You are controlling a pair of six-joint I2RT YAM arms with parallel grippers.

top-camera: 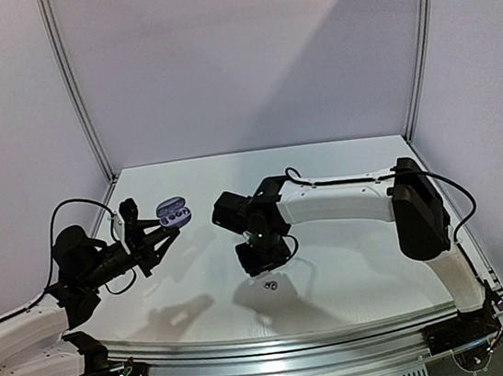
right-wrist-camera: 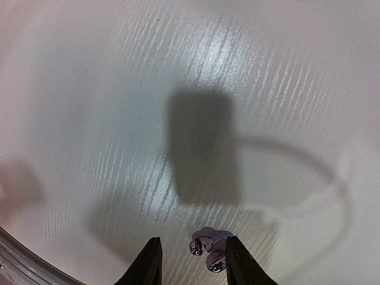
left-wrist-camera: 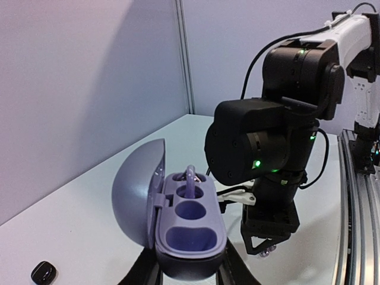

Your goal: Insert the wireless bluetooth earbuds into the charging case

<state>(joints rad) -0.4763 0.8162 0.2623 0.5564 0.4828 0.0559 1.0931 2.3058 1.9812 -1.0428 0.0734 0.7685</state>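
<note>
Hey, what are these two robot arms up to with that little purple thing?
The left claw holds a purple charging case up off the table with its lid open. One seated earbud shows in its far slot, and the other slots look empty. The right claw hangs open low over the table, its fingers either side of a small purplish earbud lying there, not yet gripped. It looks set to pick that one up for the case.

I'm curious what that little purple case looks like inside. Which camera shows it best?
The left wrist view: the charging case fills the foreground, lid open, one earbud in its far well, the other wells empty. The top view shows it small, in the left gripper. The right wrist view misses it.
</note>
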